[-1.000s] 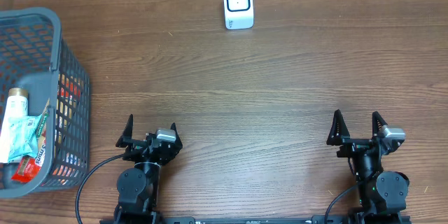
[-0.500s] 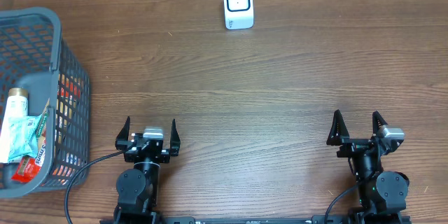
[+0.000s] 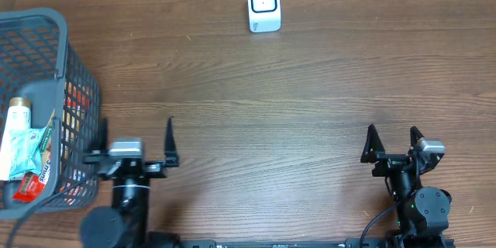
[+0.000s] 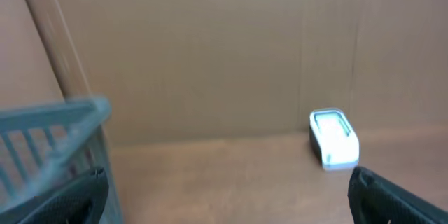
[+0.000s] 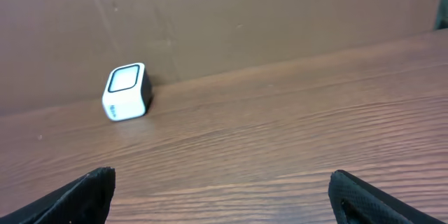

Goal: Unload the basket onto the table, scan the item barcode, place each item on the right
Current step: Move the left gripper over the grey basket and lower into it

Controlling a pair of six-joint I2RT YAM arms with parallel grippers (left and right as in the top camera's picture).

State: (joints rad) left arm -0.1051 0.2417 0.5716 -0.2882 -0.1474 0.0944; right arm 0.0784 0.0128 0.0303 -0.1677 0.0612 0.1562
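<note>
White box-shaped barcode scanner (image 3: pixel 263 5) set at 12 o'clock on brown wooden worktop (image 3: pixel 294 85), packaged items (image 3: pixel 21 149) kept in grey plastic mesh basket (image 3: pixel 80 81) at 9 o'clock, left gripper (image 3: pixel 136 136) spread wide beside it, right gripper (image 3: pixel 393 141) spread at 5 o'clock

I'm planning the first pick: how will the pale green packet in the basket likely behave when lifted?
The pale green packet looks like crinkled film, so it is probably floppy and light. Its smooth-looking surface may slip in a grip. It lies among other items in the basket, so lifting it might drag neighbours.
</note>
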